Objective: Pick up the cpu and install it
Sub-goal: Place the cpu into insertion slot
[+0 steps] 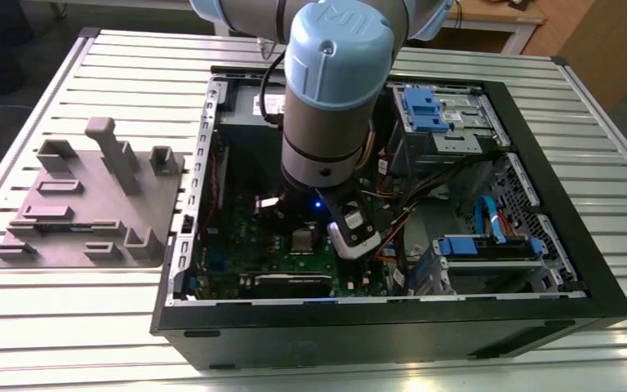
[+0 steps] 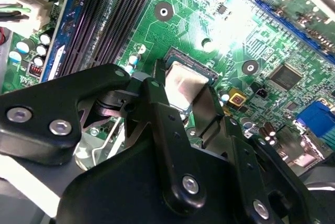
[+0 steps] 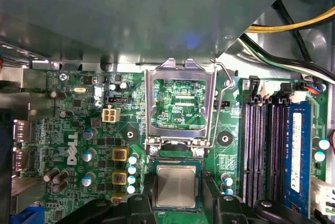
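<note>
Arm (image 1: 325,155): grey tube, light-blue joint caps (image 1: 341,49), blue LED (image 1: 317,202) nr wrist; gripper (image 2: 183,85) black linkage w/ silver screws (image 2: 190,183)

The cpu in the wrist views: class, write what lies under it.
The cpu sits over the dark socket, whose edge shows around it, on the green motherboard. The socket's inside is covered by the chip; whether they touch cannot be told.

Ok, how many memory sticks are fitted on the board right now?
1. In the first wrist view a blue memory stick stands in the slot farthest from the chip; the slots between them look empty. Others could be hidden outside this view.
</note>
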`<state>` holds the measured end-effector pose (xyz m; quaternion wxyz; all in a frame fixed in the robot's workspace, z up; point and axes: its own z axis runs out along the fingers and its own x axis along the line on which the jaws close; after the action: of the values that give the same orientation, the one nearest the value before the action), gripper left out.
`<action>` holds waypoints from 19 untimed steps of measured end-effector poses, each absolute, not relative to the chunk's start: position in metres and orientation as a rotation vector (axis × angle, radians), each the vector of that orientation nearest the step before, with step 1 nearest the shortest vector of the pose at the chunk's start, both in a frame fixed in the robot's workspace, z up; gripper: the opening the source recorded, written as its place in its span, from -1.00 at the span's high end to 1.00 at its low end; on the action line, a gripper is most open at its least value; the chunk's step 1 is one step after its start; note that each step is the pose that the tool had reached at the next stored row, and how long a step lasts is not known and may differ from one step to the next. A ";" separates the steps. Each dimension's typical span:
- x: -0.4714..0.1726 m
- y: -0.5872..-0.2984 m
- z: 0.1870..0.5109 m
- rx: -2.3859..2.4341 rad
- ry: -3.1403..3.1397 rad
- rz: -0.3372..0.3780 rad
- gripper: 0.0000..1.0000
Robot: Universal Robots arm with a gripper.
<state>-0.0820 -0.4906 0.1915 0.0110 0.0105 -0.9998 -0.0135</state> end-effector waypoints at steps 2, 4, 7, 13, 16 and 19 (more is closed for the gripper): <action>-0.082 -0.491 0.191 0.032 -3.119 -0.042 0.07; -0.082 -0.492 0.191 0.033 -3.119 -0.043 0.18; -0.082 -0.494 0.191 0.030 -3.119 -0.042 0.18; -0.082 -0.494 0.191 -0.052 -3.120 -0.043 0.18; -0.082 -0.494 0.191 -0.052 -3.120 -0.043 0.18; -0.082 -0.494 0.191 -0.052 -3.120 -0.044 0.18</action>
<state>-0.0819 -0.4937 0.1912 0.0106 -0.0167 -0.9997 -0.0140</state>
